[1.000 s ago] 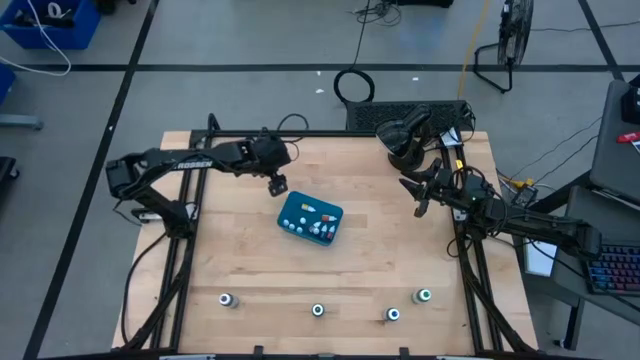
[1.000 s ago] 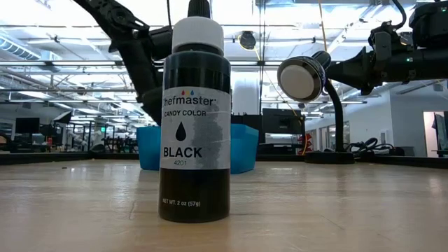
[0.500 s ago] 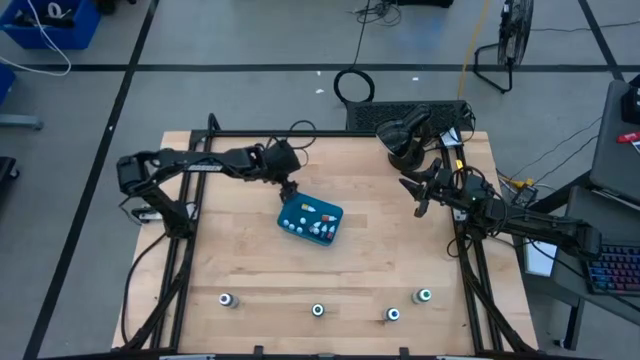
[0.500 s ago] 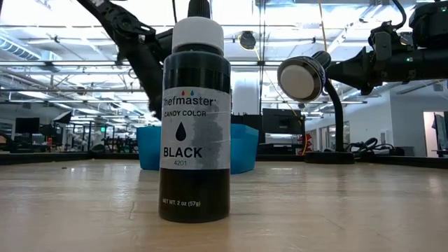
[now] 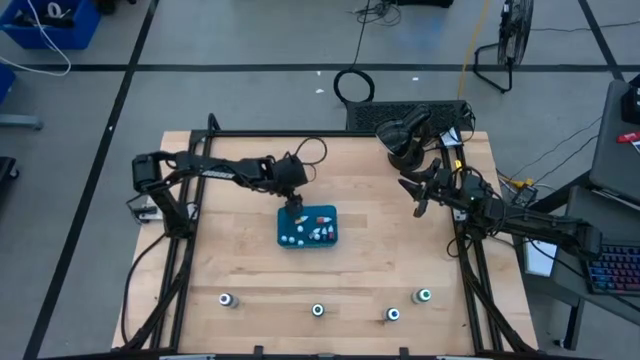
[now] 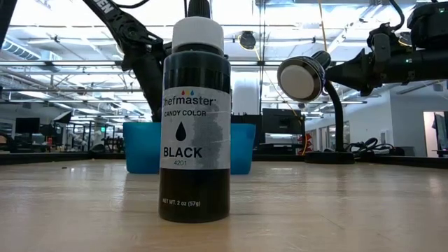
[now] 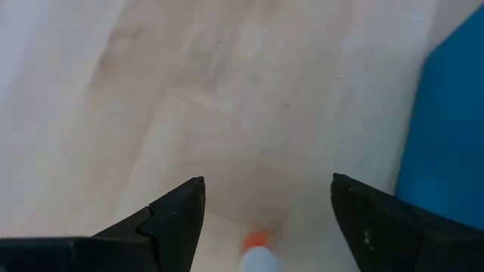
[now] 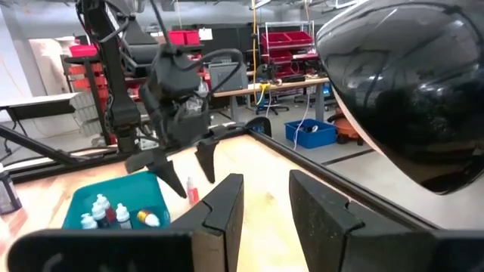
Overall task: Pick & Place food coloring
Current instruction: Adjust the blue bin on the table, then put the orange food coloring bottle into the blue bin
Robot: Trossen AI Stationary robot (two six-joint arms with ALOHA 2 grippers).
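Four dark bottles (image 5: pixel 318 310) stand along the table's (image 5: pixel 240 260) 6 o'clock edge. At centre, the tray (image 5: pixel 307 227) has been turned square and nudged toward 6 o'clock, its small bottles (image 5: pixel 318 233) inside. The left end effector (image 5: pixel 294 205), fingers apart, has reached the tray's 11 o'clock corner over a red-capped bottle (image 7: pixel 255 251); a pick looks imminent. At 2 o'clock the right end effector (image 5: pixel 421 203) waits, fingers apart.

A grey floor (image 5: pixel 250 40) crossed by dark lines surrounds the wooden table (image 5: pixel 370 260). A blue bin (image 5: pixel 50 25) sits off the table's far left corner, a standing fan (image 5: pixel 510 40) beyond its far right corner. At table height, bright ceiling lights (image 6: pixel 63 42) and girders span a workshop hall; red storage bins (image 8: pixel 283 38) line shelving.
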